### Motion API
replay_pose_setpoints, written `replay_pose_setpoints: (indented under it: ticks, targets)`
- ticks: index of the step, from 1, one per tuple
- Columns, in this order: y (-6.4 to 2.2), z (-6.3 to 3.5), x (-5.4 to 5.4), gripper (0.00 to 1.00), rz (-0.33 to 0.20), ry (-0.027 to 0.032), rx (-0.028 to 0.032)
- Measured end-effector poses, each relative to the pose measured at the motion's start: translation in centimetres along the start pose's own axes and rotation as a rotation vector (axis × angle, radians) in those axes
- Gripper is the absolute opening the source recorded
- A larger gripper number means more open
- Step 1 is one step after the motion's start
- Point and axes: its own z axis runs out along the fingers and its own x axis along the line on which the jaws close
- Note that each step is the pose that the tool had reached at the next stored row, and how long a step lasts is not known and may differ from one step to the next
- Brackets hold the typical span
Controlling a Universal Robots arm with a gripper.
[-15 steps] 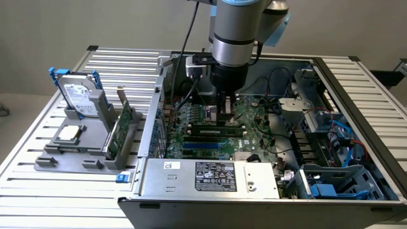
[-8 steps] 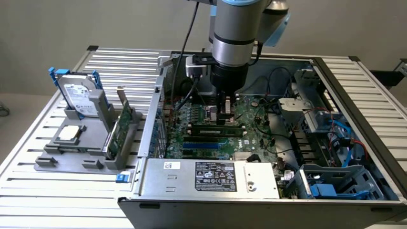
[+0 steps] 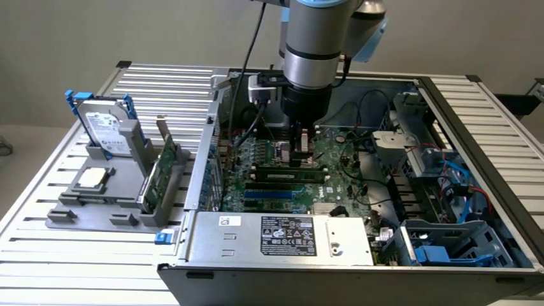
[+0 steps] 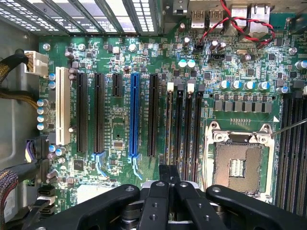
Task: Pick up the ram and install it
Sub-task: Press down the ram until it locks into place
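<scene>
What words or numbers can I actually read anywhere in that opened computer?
Only "DELL" can be read.
Black label on the grey power box: white print and marks, too small.
White sticker beside it: too small.
Label on the hard drive in the stand: blurred.
Green main board: "DELL" in white print; the rest unreadable.
</scene>
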Motion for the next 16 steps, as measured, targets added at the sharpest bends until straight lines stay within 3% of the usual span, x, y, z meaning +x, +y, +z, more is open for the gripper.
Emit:
replay_pose_setpoints:
  ticks: [5, 10, 16]
  targets:
    - [0.16, 0.2, 0.0, 0.11, 0.0, -0.0005, -0.0012]
    - [1.02, 0.42, -0.1, 0.11, 0.0, -0.0035, -0.0047]
    - [1.12, 0.71, -0.1, 0.11, -0.001, -0.005, -0.013]
